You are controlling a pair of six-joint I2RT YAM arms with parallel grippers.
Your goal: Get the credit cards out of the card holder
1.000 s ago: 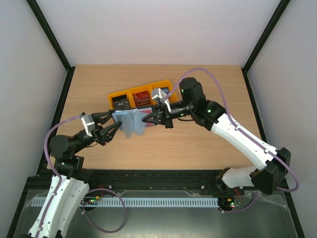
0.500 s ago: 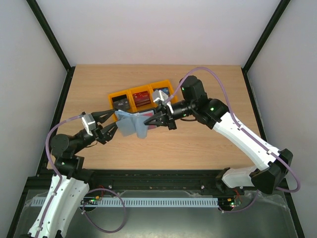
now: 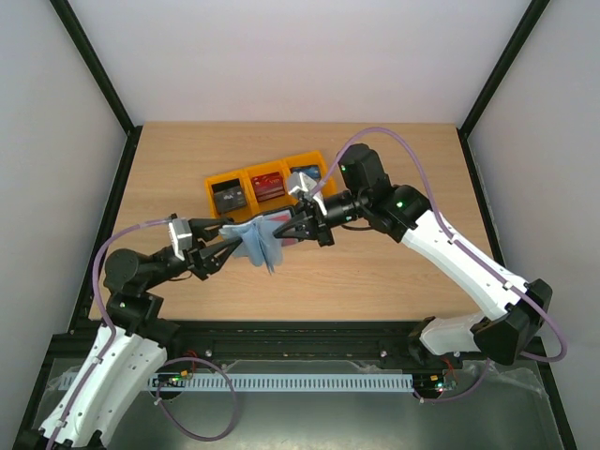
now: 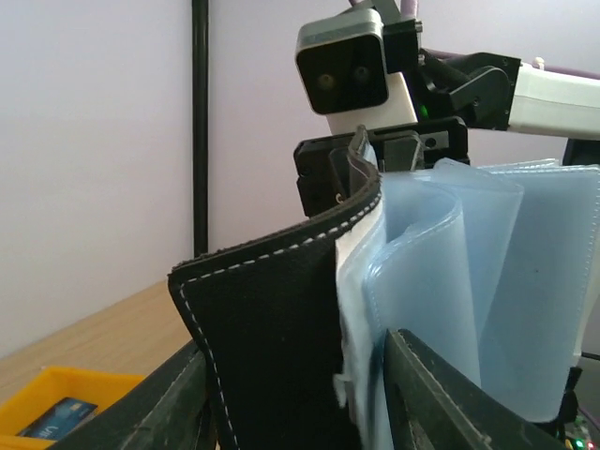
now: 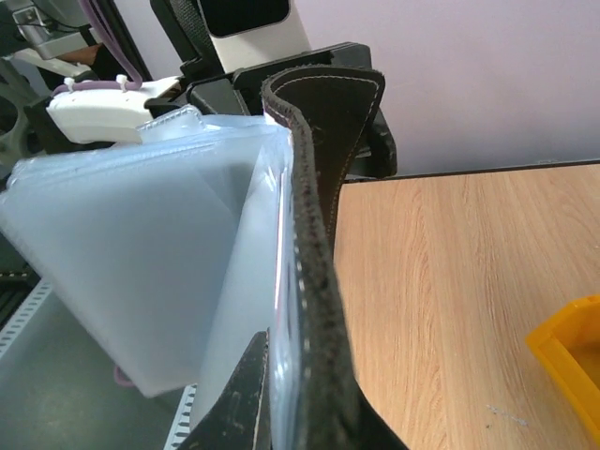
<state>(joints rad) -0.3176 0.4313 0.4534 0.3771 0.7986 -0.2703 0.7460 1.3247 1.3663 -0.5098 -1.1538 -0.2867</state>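
One card holder (image 3: 255, 242), right tool (image 3: 283, 230) clenched on it, left tool (image 3: 231, 248) with hold unclear, several credit cards (image 3: 268, 187) in three bins (image 3: 210, 190)

Card holder (image 4: 272, 319): black cover with white edge stitching; inner sleeves (image 4: 487, 281) translucent pale blue. Bins (image 3: 210, 187): yellow-orange. Contents of bins: black and dark grey cards (image 3: 230, 198), red card (image 3: 269, 187), blue card (image 4: 58, 418). Counter (image 3: 394, 272): light brown wood grain. Arm links (image 3: 459, 258): white, with black joints. Cables (image 3: 91, 272): pale purple. Wrist camera housing (image 4: 349, 64): light grey, black face. Enclosure frame (image 3: 94, 66): black. Walls (image 3: 300, 56): off-white
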